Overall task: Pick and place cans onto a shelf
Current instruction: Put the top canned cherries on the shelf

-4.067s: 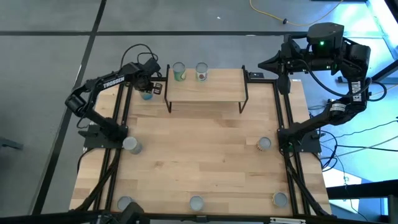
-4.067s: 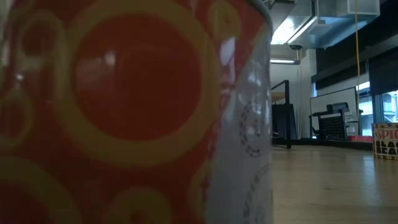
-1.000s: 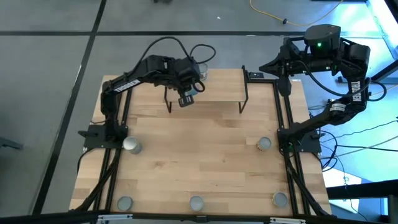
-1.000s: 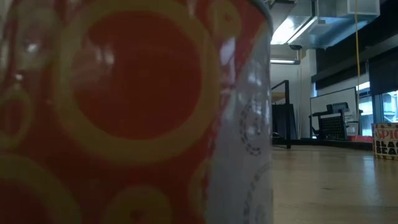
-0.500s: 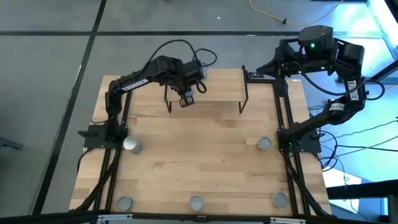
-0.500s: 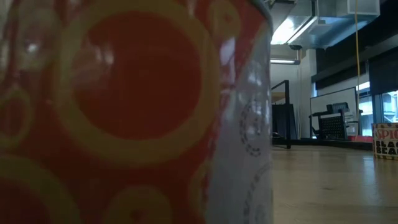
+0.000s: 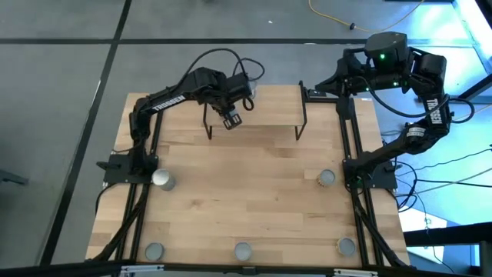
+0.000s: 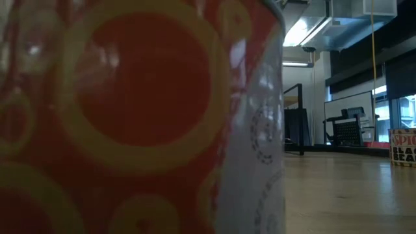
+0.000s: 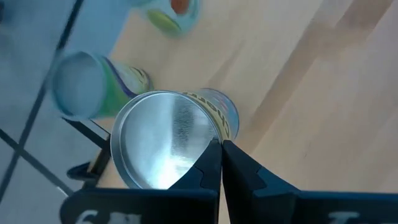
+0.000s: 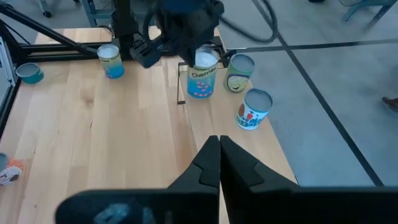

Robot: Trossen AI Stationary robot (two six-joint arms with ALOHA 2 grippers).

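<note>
My left gripper (image 7: 232, 118) is over the left end of the shelf (image 7: 269, 108), shut on a blue-labelled can (image 10: 202, 79) with a silver top (image 9: 165, 140). Whether the can stands on the shelf board or hangs just above it, I cannot tell. Two more cans (image 10: 237, 73) (image 10: 254, 109) stand upright on the shelf board. My right gripper (image 7: 327, 79) is shut and empty (image 10: 219, 146), raised over the table's far right corner. My left gripper pinches the can's top rim (image 9: 214, 138) between its two fingers. One finger lies on the silver side of the rim, the other on the label side. The fingers come from above, slanting down. The can is upright below them beside the shelf's black leg (image 10: 180, 81).
Several cans stand on the tabletop: at mid-left (image 7: 161, 179), mid-right (image 7: 327, 178), and along the near edge (image 7: 154, 250) (image 7: 346, 246). The near-middle can (image 7: 242, 250) fills the low view (image 8: 130, 117). The middle of the tabletop (image 7: 246, 185) is bare wood.
My left gripper has risen and moved sideways from beside the shelf's left end to over the shelf, now shut on the can. My right arm has shifted slightly toward the table's left.
</note>
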